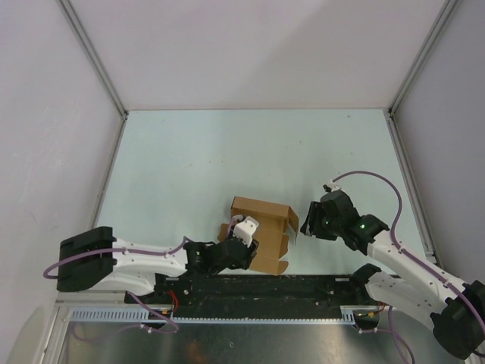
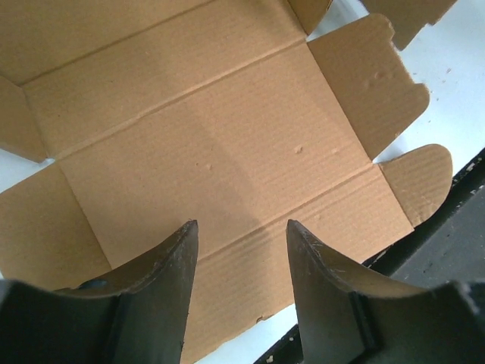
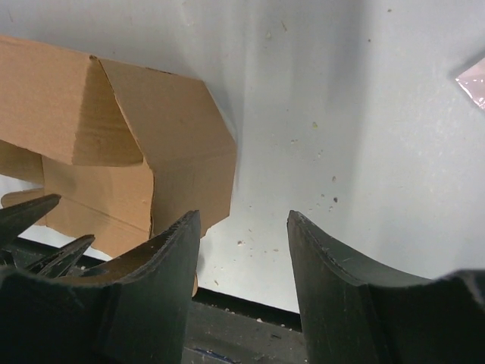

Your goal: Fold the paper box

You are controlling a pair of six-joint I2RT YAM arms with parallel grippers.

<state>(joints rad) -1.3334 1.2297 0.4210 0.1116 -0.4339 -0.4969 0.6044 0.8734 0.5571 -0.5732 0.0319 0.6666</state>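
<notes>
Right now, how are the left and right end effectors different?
The left end effector hangs over the plain brown cardboard box's flat inside; the right end effector hangs over the pale table. The left reaches from the box's near-left; the right sits beside its raised right wall. Both are open, empty.

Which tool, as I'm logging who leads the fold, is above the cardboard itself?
The left tool: it hangs over the paper box's open inner panel, whereas the right tool stands beside the box, over the table.
</notes>
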